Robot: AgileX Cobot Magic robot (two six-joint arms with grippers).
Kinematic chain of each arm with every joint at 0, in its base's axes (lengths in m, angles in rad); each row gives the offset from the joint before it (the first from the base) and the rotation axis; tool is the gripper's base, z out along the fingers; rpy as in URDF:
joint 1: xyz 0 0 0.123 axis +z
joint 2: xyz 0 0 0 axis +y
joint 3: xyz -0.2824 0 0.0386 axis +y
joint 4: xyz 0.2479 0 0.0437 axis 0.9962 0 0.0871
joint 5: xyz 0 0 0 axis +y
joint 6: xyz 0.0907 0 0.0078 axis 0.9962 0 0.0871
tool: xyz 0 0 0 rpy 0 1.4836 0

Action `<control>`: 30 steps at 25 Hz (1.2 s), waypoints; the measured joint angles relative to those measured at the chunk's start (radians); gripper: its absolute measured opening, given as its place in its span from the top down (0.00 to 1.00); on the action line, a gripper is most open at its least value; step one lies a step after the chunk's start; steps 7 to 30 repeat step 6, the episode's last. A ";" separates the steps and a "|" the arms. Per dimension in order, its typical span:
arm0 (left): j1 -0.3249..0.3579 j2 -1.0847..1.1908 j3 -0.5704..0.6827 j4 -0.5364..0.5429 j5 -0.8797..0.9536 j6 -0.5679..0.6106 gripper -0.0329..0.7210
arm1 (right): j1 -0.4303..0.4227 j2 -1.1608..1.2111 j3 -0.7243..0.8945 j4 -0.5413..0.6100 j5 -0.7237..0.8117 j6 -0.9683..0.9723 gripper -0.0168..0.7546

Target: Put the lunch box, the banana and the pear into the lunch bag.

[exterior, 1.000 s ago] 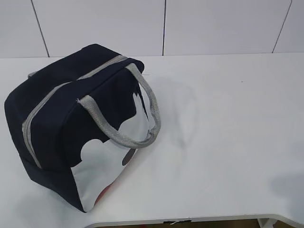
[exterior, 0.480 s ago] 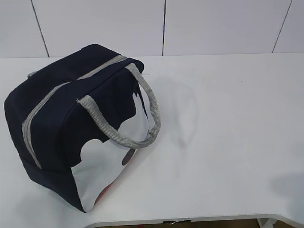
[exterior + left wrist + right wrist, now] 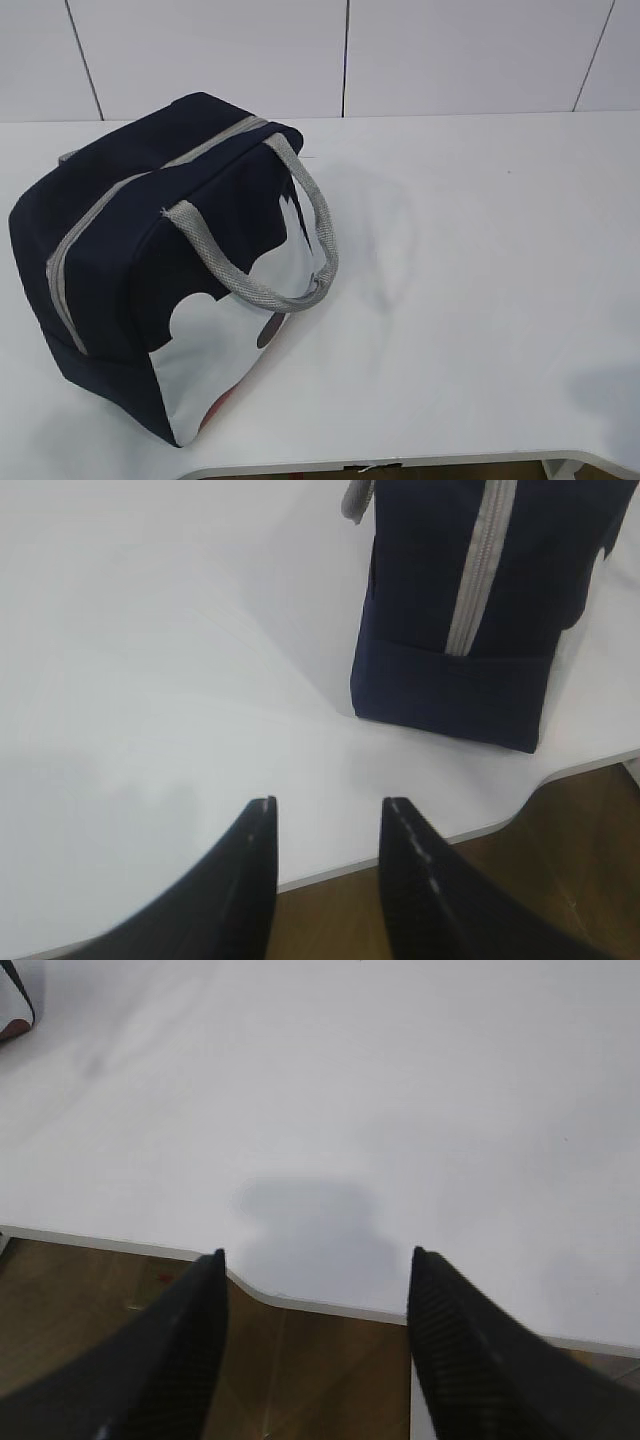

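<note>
Neither pincer shows in the exterior view — only the lunch bag [image 3: 170, 270] on the left of the white table [image 3: 480, 260], its grey zipper [image 3: 75, 255] looking closed, with no lunch box, banana or pear visible, so all three are probably inside. Left wrist: the left gripper [image 3: 325, 815] hovers part-open and empty near the bag's end. Right wrist: the right gripper [image 3: 315, 1265] — wide open, empty — hangs over the table's front edge.

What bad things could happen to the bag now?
The lunch bag sits near the front edge of the table, so a push might slide it off. Its zipper looks closed, so nothing can go in until it is opened. The loose grey handle might snag the fingers. Both grippers are open, holding nothing.
</note>
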 joint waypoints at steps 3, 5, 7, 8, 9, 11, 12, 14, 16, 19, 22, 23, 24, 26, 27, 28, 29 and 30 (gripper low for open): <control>0.000 0.000 0.000 0.000 0.000 0.000 0.64 | 0.000 0.000 0.000 0.000 0.000 0.000 0.36; 0.000 0.000 0.000 0.000 0.000 0.000 0.64 | 0.000 0.000 0.000 0.000 0.000 0.000 0.36; 0.000 0.000 0.000 0.000 0.000 0.000 0.64 | 0.000 0.000 0.000 0.000 0.000 0.000 0.36; 0.000 0.000 0.000 0.000 0.000 0.000 0.64 | 0.000 0.000 0.000 0.000 0.000 0.000 0.36; 0.000 0.000 0.000 0.000 0.000 0.000 0.64 | 0.000 0.000 0.000 0.000 0.000 0.000 0.36; 0.000 0.000 0.000 0.000 0.000 0.000 0.64 | 0.000 0.000 0.000 0.000 0.000 0.000 0.36; 0.000 0.000 0.000 0.000 0.000 0.000 0.64 | 0.000 0.000 0.000 0.000 0.000 0.000 0.36; 0.000 0.000 0.000 0.000 0.000 0.000 0.64 | 0.000 0.000 0.000 0.000 0.000 0.000 0.36; 0.000 0.000 0.000 0.000 0.000 0.000 0.64 | 0.000 0.000 0.000 0.000 0.000 0.000 0.36; 0.000 0.000 0.000 0.000 0.000 0.000 0.64 | 0.000 0.000 0.000 0.000 0.000 0.000 0.36; 0.000 0.000 0.000 0.000 0.000 0.000 0.64 | 0.000 0.000 0.000 0.000 0.000 0.000 0.36; 0.000 0.000 0.000 0.000 0.000 0.000 0.64 | 0.000 0.000 0.000 0.000 0.000 0.000 0.36; 0.000 0.000 0.000 0.000 0.000 0.000 0.64 | 0.000 0.000 0.000 0.000 0.000 0.000 0.36; 0.000 0.000 0.000 0.000 0.000 0.000 0.64 | 0.000 0.000 0.000 0.000 0.000 0.000 0.36; 0.000 0.000 0.000 0.000 0.000 0.000 0.64 | 0.000 0.000 0.000 0.000 0.000 0.000 0.36; 0.000 0.000 0.000 0.000 0.000 0.000 0.64 | 0.000 0.000 0.000 0.000 0.000 0.000 0.36; 0.000 0.000 0.000 0.000 0.000 0.000 0.64 | 0.000 0.000 0.000 0.000 0.000 0.000 0.36; 0.000 0.000 0.000 0.000 0.000 0.000 0.64 | 0.000 0.000 0.000 0.000 0.000 0.000 0.36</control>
